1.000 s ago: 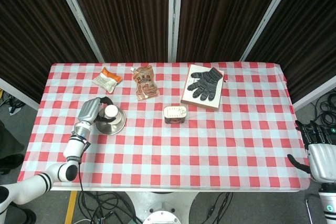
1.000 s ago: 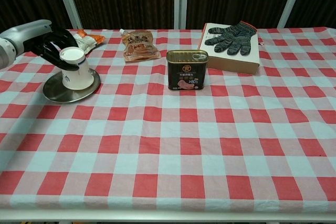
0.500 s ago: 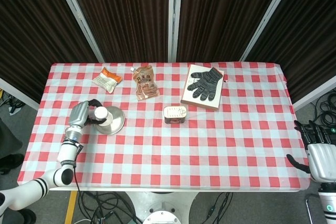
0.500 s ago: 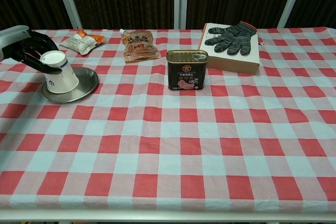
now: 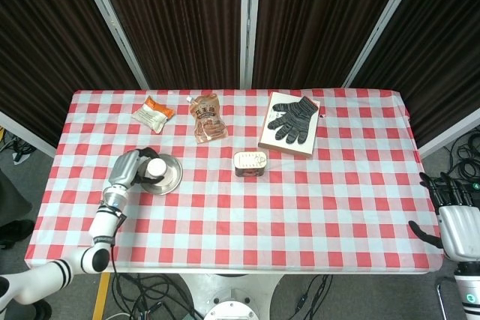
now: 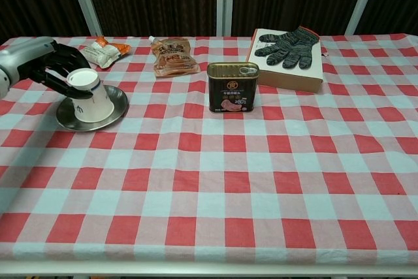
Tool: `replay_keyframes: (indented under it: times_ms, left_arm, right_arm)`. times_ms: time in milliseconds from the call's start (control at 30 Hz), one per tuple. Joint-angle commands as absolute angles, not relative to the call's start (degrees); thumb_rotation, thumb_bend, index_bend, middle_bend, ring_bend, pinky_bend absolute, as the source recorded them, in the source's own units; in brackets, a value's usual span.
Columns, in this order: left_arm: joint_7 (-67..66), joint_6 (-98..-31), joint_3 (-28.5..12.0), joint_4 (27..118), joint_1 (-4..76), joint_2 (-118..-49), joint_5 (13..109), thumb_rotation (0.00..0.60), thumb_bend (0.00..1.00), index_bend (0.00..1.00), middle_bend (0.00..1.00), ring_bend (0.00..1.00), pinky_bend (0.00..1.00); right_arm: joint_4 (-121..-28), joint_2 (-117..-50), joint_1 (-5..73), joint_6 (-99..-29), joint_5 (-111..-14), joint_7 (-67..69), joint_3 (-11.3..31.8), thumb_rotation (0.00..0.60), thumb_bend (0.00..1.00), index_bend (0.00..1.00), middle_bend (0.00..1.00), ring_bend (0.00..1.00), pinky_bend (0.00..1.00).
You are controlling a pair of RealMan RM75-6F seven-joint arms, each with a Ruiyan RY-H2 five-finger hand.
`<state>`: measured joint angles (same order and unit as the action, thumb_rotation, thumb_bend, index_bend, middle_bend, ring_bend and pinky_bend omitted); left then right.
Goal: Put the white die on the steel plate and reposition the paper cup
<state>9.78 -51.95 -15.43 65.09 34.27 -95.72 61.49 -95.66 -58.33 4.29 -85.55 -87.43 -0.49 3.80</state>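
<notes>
An upturned white paper cup [image 5: 155, 169] [image 6: 89, 96] stands slightly tilted on the round steel plate [image 5: 171, 178] [image 6: 115, 106] at the table's left side. My left hand [image 5: 132, 169] [image 6: 49, 65] grips the cup from the left, its dark fingers curled around the cup's upper part. No white die shows in either view. My right hand [image 5: 452, 215] hangs off the table's right edge, low in the head view, fingers apart and holding nothing; the chest view does not show it.
A tin can [image 5: 250, 162] [image 6: 232, 87] stands mid-table. Behind it lie an orange pouch [image 5: 208, 118] [image 6: 173, 55], a small snack packet [image 5: 152, 114] [image 6: 101, 51], and a dark glove [image 5: 294, 118] [image 6: 292, 45] on a flat box [image 6: 287, 73].
The left hand swung left, tipping the cup that way, then came back right; the cup still leans left and the plate sits slightly further right. The right hand stayed still.
</notes>
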Motion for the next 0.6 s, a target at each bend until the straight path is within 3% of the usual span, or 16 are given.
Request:
replay_keyframes:
  times_ms: [33,133,433,600]
  left_arm:
    - [8.07,-52.31,-16.36,62.23,34.48,-96.75,59.39,0.6,0.26,0.59,0.45,0.31,0.25]
    - [7.96,-52.55,-17.4,62.08,34.33,-96.91,57.94,0.6,0.26,0.59,0.45,0.31,0.24]
    - [10.01,-51.31,-15.43,68.36,33.98,-95.43,61.65,0.6,0.26,0.59,0.45,0.31,0.24]
    - [8.3,-52.54,-15.75,66.25,34.52,-96.1,61.88,0.6,0.26,0.59,0.45,0.31,0.24]
  right_arm:
    - [-95.65,-58.34,4.32,-85.57,-87.51,-0.48,3.8,0.6,0.11,0.04,0.22,0.0,0.11]
    - [-95.55,-58.49,4.47,-85.32,-87.75,-0.38,3.67,0.6,0.11,0.04,0.22,0.0,0.11]
    - [-95.22,-58.73,4.37,-85.23,-87.69,0.03,3.45,0.6,0.11,0.04,0.22,0.0,0.11]
    - [-95.58,-58.52,4.42,-85.32,-87.75,-0.3,3.53,0.6,0.11,0.04,0.22,0.0,0.11]
